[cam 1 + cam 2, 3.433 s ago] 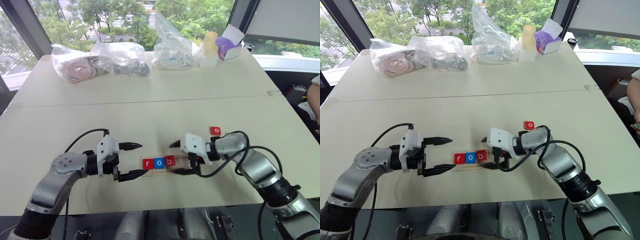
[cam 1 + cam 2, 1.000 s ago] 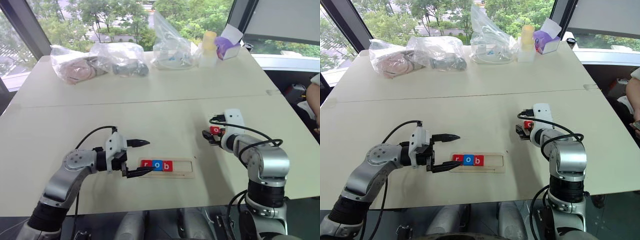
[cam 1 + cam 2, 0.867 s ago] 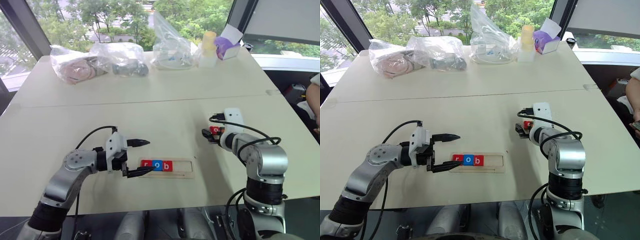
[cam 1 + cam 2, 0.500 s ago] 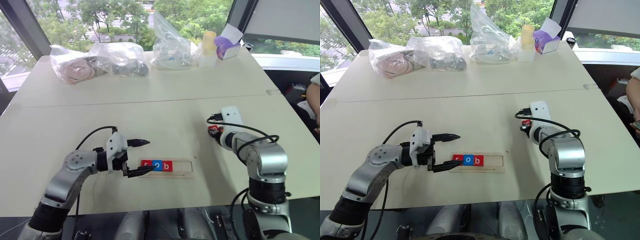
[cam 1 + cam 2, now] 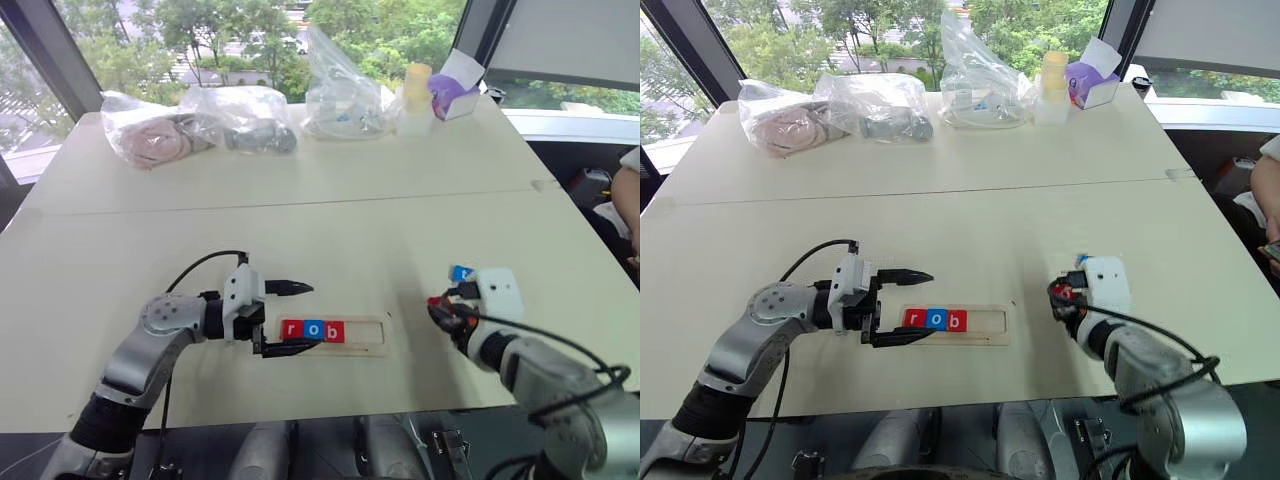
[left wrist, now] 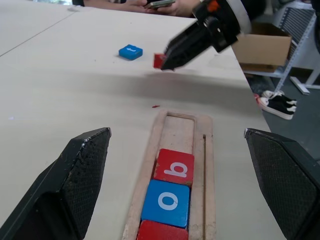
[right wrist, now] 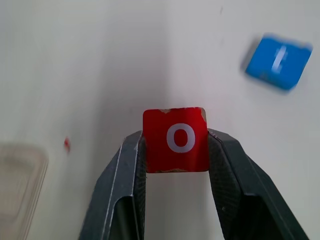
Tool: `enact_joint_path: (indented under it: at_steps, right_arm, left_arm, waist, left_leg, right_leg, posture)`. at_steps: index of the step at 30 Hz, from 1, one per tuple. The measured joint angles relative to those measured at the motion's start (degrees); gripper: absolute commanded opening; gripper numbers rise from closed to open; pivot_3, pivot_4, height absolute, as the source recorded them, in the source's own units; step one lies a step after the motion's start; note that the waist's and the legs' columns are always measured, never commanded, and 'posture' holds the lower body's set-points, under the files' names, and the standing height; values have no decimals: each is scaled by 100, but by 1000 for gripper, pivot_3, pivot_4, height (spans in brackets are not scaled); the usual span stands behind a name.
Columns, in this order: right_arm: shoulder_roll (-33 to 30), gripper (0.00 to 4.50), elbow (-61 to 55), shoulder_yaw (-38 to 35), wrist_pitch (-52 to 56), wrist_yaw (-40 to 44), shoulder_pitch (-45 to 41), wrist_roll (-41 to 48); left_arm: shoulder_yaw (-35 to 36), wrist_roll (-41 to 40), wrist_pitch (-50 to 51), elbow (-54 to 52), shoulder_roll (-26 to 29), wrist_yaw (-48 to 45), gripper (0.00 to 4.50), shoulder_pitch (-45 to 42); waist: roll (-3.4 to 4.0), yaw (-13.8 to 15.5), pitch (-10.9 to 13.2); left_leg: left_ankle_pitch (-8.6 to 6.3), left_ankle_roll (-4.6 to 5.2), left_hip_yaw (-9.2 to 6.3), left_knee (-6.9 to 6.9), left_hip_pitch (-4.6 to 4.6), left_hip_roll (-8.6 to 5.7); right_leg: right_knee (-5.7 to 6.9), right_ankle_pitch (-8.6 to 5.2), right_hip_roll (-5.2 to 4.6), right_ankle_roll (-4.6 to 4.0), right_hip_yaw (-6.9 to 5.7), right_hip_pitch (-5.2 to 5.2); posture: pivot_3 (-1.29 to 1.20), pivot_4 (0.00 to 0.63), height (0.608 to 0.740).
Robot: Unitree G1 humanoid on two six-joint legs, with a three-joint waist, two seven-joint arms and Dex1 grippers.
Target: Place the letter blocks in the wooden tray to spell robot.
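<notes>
In the left eye view the tray (image 5: 335,334) lies low and centre on the table (image 5: 300,230). Its left end holds three blocks in a row: red r (image 5: 292,330), blue o (image 5: 313,330) and red b (image 5: 334,331). The right half of the slot is bare.

The left gripper (image 5: 293,318) sits at the tray's left end, fingers spread wide, one above the tray's line and one below it, holding nothing. Its wrist view looks along the tray: the b and the blue o read clearly, the r is cut by the frame's bottom edge, and the bare slot runs toward the upper centre.

The right gripper (image 5: 437,309) is at lower right of the eye view, apart from the tray's right end. There the block in it is a mere red speck. The right wrist view makes it plain: the two fingers (image 7: 127,170) are clamped on the sides of the red o (image 7: 176,139), letter facing the camera, above the table. The left wrist view shows the same grip side-on, in the upper centre.

The blue t (image 5: 461,272) lies flat on the table just beyond the right gripper; it shows in the upper right of the right wrist view.

Bags (image 5: 200,120) and a bottle (image 5: 418,100) line the table's far edge.
</notes>
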Motion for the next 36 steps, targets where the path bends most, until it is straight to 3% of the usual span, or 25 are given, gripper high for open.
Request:
enact_joint_path:
  at_steps: [6,12,13,17,19,24,29,36]
  right_arm:
    - [139,1147,-80,99,0,-430,277,255]
    - [-160,4230,71,25,0,-484,275,558]
    - [-339,4444,125,12,0,-404,244,674]
    - [-2284,4444,620,-140,-143,777,-301,1319]
    - [-3477,4444,904,-172,-962,1784,-351,1393]
    - [-5006,4444,2674,609,-5101,4351,643,220]
    - [-5134,4444,4330,1364,-7395,5663,261,-480]
    - [-4991,4444,5166,1936,-8346,6348,-429,-759]
  left_arm:
    - [-7,-5,-17,35,-8,-132,4500,-77]
    - [-9,3,-29,68,-67,-150,4500,-104]
    - [-9,4,-30,69,-71,-150,4500,-104]
    - [-3,11,-41,76,-70,-131,4500,-102]
    - [4,11,-42,77,-62,-112,4500,-96]
    - [9,12,-46,81,-63,-71,4500,-53]
    - [13,11,-44,64,-65,-6,4500,-43]
    - [25,9,-28,-51,-45,128,4500,96]
  waist:
    - [0,17,0]
    - [0,17,-1]
    - [0,15,-1]
    - [6,14,5]
    - [-3,22,3]
    - [-17,27,4]
    - [-18,-6,9]
    - [-17,32,10]
  left_leg:
    - [0,0,-1,1,-1,-1]
    - [0,0,-1,2,-1,-2]
    - [0,0,0,1,-1,-2]
    - [-1,5,8,13,-1,-5]
    - [-2,7,3,6,2,-1]
    - [-8,15,6,4,1,-7]
    - [-9,16,16,13,10,-6]
    - [-7,12,8,12,9,-4]
  right_leg:
    - [-2,-1,-2,0,-1,2]
    - [-3,-1,-2,0,-2,3]
    - [-4,-2,-3,-1,-1,4]
    - [-13,-6,-7,-5,-4,16]
    - [-18,-5,-3,7,-13,23]
    - [-19,-17,-11,29,-20,31]
    - [-15,-11,-13,20,-2,31]
    - [-18,-9,-12,13,-2,31]
  posture:
    - [0,150,740]
    - [0,150,740]
    - [0,150,740]
    - [0,150,740]
    - [0,150,740]
    - [0,150,740]
    - [0,150,740]
    - [0,150,740]
